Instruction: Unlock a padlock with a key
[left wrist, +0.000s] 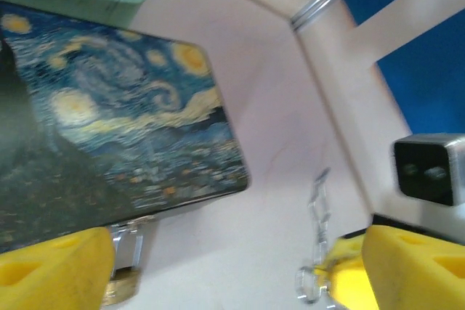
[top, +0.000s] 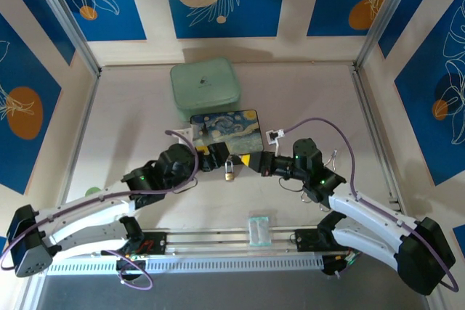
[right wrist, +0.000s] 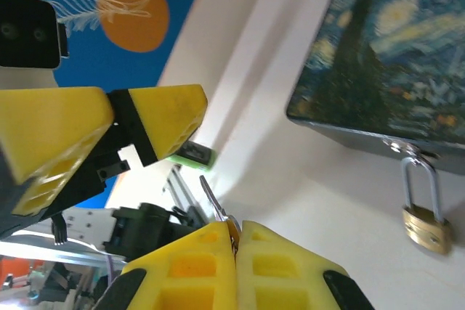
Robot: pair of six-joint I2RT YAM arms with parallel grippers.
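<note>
The brass padlock (top: 229, 172) hangs by its silver shackle from the hasp at the front of the starry painted box (top: 225, 127). My right gripper (right wrist: 236, 234) is shut on the small silver key (right wrist: 212, 201), whose blade sticks out from between the yellow pads. It hovers just right of the padlock (right wrist: 426, 228), apart from it. My left gripper (left wrist: 232, 284) is open wide, with the padlock (left wrist: 120, 286) beside its left finger (left wrist: 51, 270). The key (left wrist: 317, 208) and its ring show near the other finger. In the top view the left gripper (top: 220, 159) and right gripper (top: 256, 163) face each other across the padlock.
A mint-green case (top: 205, 85) lies behind the painted box (left wrist: 109, 114). A small clear packet (top: 258, 229) rests on the rail at the near edge. Metal frame posts and white walls bound the table on both sides.
</note>
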